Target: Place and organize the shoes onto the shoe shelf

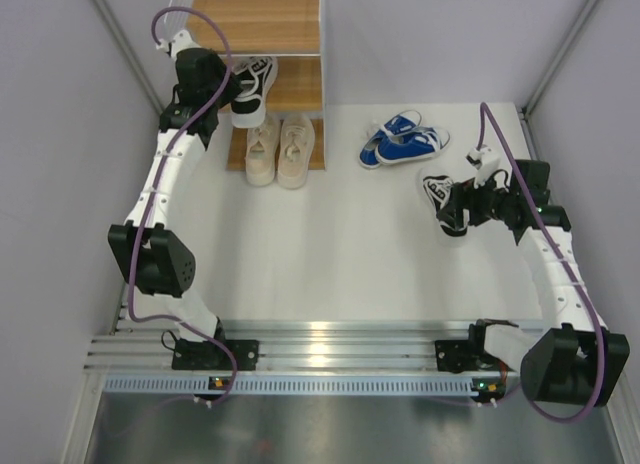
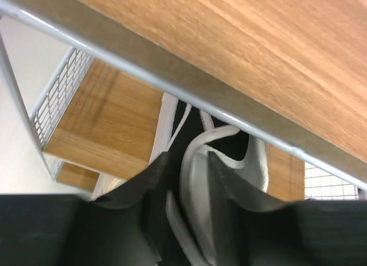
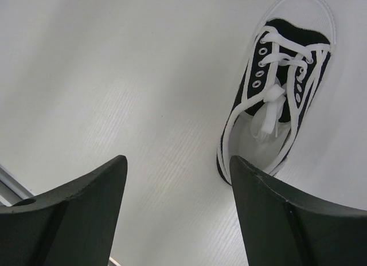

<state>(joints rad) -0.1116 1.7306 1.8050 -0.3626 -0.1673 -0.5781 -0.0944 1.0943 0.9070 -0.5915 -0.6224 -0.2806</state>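
Observation:
The shoe shelf [image 1: 255, 24] stands at the back left. One black-and-white shoe [image 1: 252, 89] lies on its middle board. My left gripper [image 1: 220, 84] is at that shoe's heel. In the left wrist view its fingers [image 2: 155, 180] straddle the heel wall [image 2: 195, 180] under an upper board [image 2: 258, 48]; whether they still press it is unclear. The beige pair [image 1: 280, 149] lies on the lowest board. The blue pair [image 1: 405, 144] and the other black-and-white shoe [image 1: 437, 192] [image 3: 287, 88] lie on the table. My right gripper [image 1: 460, 209] [image 3: 178, 163] hangs open beside that shoe's heel.
Grey walls close in on both sides, with slanted metal posts [image 1: 120, 44] at the back corners. The shelf's white wire side grid [image 2: 57, 100] is just left of my left gripper. A metal rail [image 1: 320, 359] with both arm bases runs along the near edge.

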